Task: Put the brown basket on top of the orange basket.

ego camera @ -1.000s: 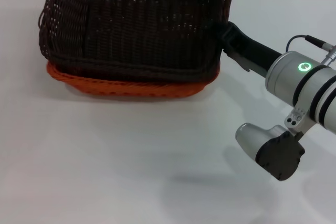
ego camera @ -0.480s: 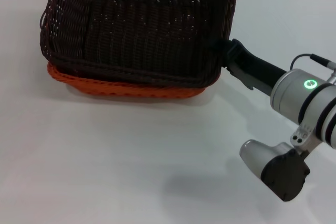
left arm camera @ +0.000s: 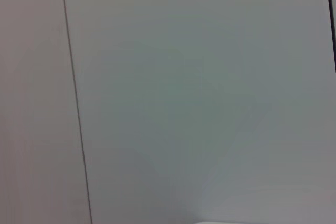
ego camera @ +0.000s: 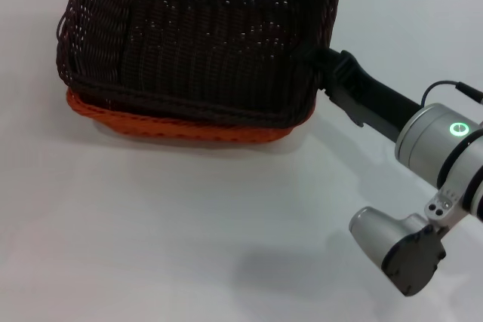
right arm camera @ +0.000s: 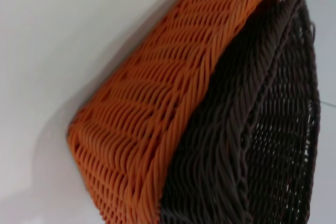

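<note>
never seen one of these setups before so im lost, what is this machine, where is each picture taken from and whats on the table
This is a two-armed robot, photographed by its own cameras. The head view looks down from the robot's head at a white table. On it sits a rectangular, bright orange woven basket, and a rectangular, very dark brown woven basket is nested on top of it, so only an orange strip shows below.

The silver and black arm entering from the right ends in the right hand, at the brown basket's right-hand end. Whether it grips the rim cannot be seen.

The right wrist view comes from a camera on that arm and shows both baskets close up, pressed together. The left wrist view shows only a plain pale surface; the left arm is out of sight.
</note>
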Robot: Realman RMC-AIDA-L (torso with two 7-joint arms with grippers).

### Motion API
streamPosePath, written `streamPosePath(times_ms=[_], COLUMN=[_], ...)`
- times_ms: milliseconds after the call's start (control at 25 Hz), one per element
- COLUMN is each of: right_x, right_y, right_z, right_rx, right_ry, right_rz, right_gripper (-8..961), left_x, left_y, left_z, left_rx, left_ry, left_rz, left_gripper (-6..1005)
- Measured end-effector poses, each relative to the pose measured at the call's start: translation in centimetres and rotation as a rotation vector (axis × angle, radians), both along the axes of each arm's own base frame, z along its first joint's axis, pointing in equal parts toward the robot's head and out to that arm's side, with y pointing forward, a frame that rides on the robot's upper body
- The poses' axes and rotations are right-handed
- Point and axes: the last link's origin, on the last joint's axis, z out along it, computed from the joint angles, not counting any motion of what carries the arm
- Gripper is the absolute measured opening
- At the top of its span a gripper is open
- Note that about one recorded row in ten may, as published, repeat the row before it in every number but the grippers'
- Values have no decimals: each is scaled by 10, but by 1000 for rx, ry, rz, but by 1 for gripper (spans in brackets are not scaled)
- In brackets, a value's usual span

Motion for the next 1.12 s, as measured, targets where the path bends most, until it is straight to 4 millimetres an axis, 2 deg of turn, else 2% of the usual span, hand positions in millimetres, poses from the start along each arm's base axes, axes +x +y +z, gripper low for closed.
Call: streamPosePath(times_ms=[360,640,800,1120], right_x=[-7,-4,-5,-23], right_y=[-18,-42,-49,-72], right_z=[-13,-33,-37,-57], right_rx=[-56,-131,-149,-261], right_ry=[14,3,1,72], right_rz=[19,9,9,17], right_gripper=[527,528,528,528], left_x=[2,-1,-2,-1], left_y=[1,-4,-4,-4], left_z=[1,1,0,-1], left_rx=[5,0,-1,-7], left_ry=[6,9,8,13], left_rz=[-5,2,2,0], left_gripper=[811,811,811,811])
